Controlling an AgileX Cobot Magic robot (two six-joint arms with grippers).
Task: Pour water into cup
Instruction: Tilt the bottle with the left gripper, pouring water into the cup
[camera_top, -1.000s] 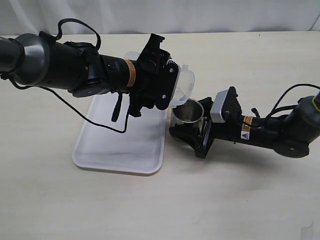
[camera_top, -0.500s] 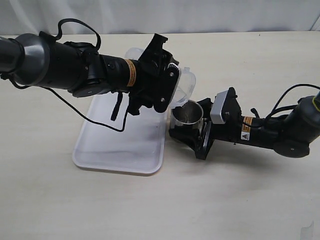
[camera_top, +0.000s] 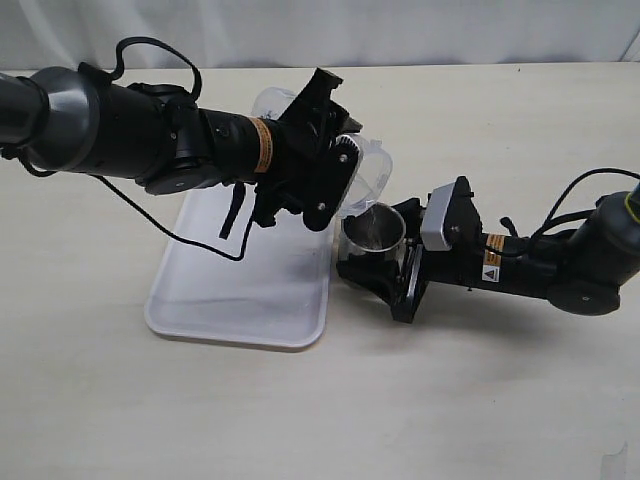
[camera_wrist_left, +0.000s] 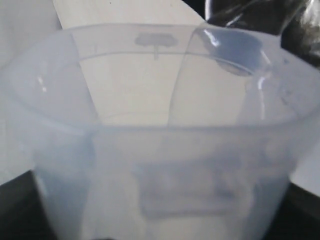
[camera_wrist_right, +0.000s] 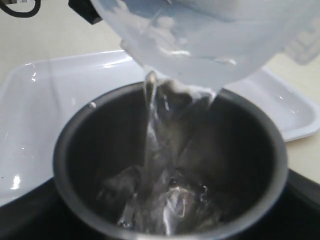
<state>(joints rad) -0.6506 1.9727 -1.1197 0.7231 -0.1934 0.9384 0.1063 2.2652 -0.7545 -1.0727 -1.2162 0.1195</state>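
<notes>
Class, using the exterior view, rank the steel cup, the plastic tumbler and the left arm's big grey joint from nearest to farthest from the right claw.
1. steel cup: gripped between the fingers of the right claw.
2. plastic tumbler: tipped just above the cup's rim, on the far side.
3. grey joint: at the view's far left edge.

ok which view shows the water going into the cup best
Right wrist view: the water streams off the tumbler and pools in the cup. Exterior view shows only the tumbler tilted over it; left wrist view, mostly tumbler wall.
</notes>
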